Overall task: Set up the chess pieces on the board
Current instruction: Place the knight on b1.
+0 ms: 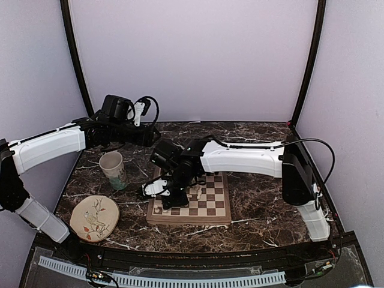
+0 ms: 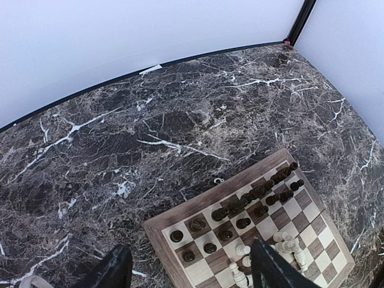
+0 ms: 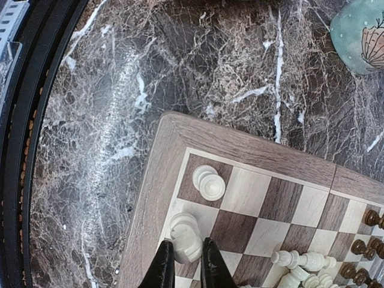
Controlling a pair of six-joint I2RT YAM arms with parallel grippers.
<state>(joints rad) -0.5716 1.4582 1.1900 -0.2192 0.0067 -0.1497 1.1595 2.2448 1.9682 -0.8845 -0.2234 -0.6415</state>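
Note:
The board point(image 1: 217, 211) lies mid-table, also seen in the right wrist view point(image 3: 156, 180) and the left wrist view point(image 2: 174, 213). My right gripper point(image 3: 187, 267) is shut on a cream-white piece point(image 3: 188, 240) that stands over a light square by the board's near-left corner. A white pawn point(image 3: 209, 182) stands on the dark corner square. Several dark pieces point(image 2: 240, 210) stand along the far rows, and more white pieces point(image 2: 289, 246) lie in a loose heap mid-board. My left gripper point(image 2: 192, 271) hangs open above the board's far edge, holding nothing.
A pale mug point(image 1: 113, 168) stands left of the board, its teal side showing in the right wrist view point(image 3: 360, 33). A round bird-patterned plate point(image 1: 94, 217) lies at the front left. Black rails point(image 3: 24, 120) run along the table's near edge, and purple walls close in the marble table point(image 2: 150, 132).

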